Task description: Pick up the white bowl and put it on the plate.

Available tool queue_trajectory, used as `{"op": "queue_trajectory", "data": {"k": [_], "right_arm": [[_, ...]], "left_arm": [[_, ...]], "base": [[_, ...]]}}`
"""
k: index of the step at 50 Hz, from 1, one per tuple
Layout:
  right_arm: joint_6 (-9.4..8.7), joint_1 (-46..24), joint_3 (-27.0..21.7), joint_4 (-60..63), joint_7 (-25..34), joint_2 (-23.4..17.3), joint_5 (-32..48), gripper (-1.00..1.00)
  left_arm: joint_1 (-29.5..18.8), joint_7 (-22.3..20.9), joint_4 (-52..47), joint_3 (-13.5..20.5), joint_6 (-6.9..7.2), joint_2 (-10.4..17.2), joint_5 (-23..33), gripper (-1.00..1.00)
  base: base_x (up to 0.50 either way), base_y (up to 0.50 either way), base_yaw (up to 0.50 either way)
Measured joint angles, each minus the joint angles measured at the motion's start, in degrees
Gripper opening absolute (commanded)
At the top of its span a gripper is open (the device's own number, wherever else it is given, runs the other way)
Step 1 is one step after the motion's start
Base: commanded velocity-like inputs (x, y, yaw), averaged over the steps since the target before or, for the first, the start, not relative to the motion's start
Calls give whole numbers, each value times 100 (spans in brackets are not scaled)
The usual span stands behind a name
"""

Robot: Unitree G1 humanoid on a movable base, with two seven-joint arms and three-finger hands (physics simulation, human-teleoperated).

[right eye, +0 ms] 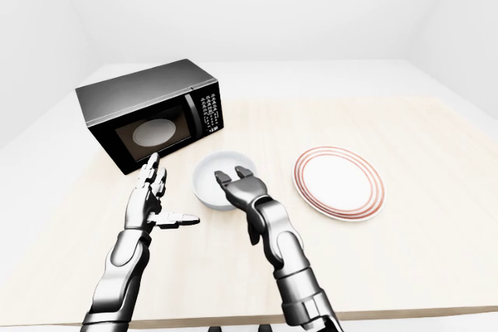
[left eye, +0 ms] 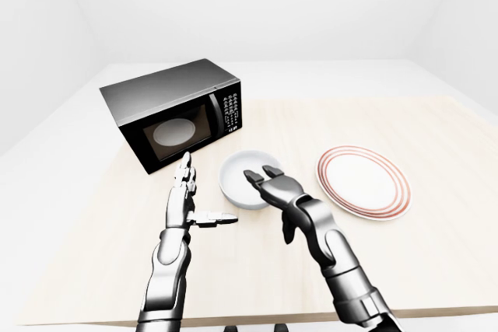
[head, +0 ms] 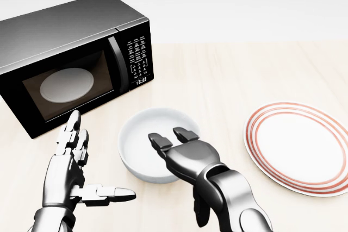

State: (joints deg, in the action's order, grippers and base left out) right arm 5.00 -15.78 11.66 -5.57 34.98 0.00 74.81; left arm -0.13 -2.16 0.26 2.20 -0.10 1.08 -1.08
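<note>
The right hand (head: 182, 153), fingers spread and gripping nothing, reaches over the near rim of the white bowl (head: 142, 146), which sits on the table (head: 228, 74) immediately beyond it. The left hand (head: 69, 169) hangs open, farther off. The plate (head: 296, 148) lies to the bowl's right.

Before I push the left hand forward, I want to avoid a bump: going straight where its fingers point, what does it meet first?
Likely the microwave. The left hand points its open fingers up the head view toward the dark door; only bare table lies between. The white bowl sits off to the right of that line.
</note>
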Motion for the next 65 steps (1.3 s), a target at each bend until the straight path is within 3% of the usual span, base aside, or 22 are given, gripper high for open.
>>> {"op": "queue_trajectory", "data": {"k": [45, 65], "right_arm": [[0, -553, -42, -1027, -377, 49, 81, 100], [0, -880, -77, -1835, -805, 30, 124, 100]], "left_arm": [[0, 0, 0, 0, 0, 0, 0, 100], [0, 0, 0, 0, 0, 0, 0, 100]], "base": [[0, 0, 0], [0, 0, 0]]}}
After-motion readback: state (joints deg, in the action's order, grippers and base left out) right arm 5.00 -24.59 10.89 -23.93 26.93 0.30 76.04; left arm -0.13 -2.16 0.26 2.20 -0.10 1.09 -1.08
